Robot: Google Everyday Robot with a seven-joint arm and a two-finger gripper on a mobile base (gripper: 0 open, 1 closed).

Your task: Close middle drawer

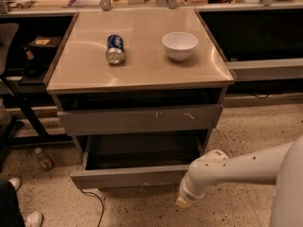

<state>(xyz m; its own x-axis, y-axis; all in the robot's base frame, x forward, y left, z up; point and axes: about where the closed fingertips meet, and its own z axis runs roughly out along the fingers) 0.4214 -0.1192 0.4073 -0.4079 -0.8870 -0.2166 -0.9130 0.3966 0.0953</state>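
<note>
Camera view: middle drawer (124, 177) stands pulled out past the tabletop (142, 69) front edge, closing not yet done; gripper (183, 202) hangs near its front panel's right end, below the front-right corner, grip state cannot be told.

The smooth plastic gripper (183, 202) hangs by the dull grey middle drawer's (128, 177) right front corner; the tabletop (151, 67) shines.
</note>
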